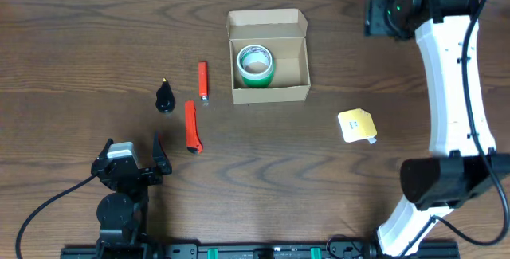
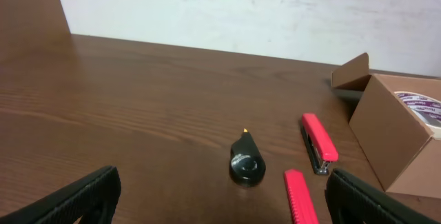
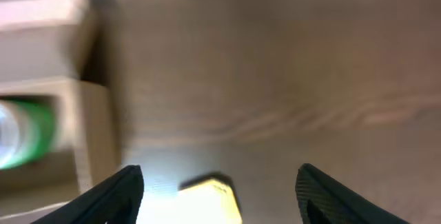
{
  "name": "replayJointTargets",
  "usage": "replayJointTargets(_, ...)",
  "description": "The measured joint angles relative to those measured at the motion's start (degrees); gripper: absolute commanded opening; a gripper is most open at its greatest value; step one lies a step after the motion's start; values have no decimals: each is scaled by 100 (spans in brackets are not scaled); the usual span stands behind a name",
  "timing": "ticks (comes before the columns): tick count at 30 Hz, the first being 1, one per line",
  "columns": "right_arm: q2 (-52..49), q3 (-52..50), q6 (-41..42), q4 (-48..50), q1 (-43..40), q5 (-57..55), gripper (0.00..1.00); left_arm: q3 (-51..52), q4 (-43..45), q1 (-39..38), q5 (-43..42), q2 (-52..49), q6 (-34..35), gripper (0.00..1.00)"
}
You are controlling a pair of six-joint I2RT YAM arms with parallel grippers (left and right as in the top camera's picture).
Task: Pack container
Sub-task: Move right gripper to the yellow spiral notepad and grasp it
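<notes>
Left gripper [image 1: 133,144]: jaws spread apart, low at the near-left of the dark wooden table [image 1: 72,44].
Right gripper [image 3: 220,171]: jaws spread apart, raised.
Plain brown cardboard box [image 1: 269,94]: mid-table, flap lid open, green-and-white tape roll [image 1: 256,65] inside.
Left of box: slim red stapler [image 1: 203,80], red bar-shaped tool [image 1: 192,126], small black cone-tipped object [image 1: 165,97].
Right of box: flat yellow packet [image 1: 356,124].

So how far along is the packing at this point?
Done: one green tape roll lies inside the open container. In hand: nothing; the left gripper and right gripper are both open and empty. Left: the red stapler, red tool, black item and yellow item lie on the table, and the lid is unclosed.
</notes>
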State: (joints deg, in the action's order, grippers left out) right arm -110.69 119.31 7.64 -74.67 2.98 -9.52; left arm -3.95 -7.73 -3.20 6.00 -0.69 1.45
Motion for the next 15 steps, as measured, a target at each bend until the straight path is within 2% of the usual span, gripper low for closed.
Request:
replayJointTargets(7, -55, -2055, -380, 870, -96, 264, 81, 0, -2, 0, 0, 4, 0, 95)
replayJointTargets(11, -59, -2988, -662, 1331, -87, 361, 99, 0, -2, 0, 0, 4, 0, 95)
replayJointTargets(15, -59, -3482, -881, 1462, -94, 374, 99, 0, -2, 0, 0, 7, 0, 95)
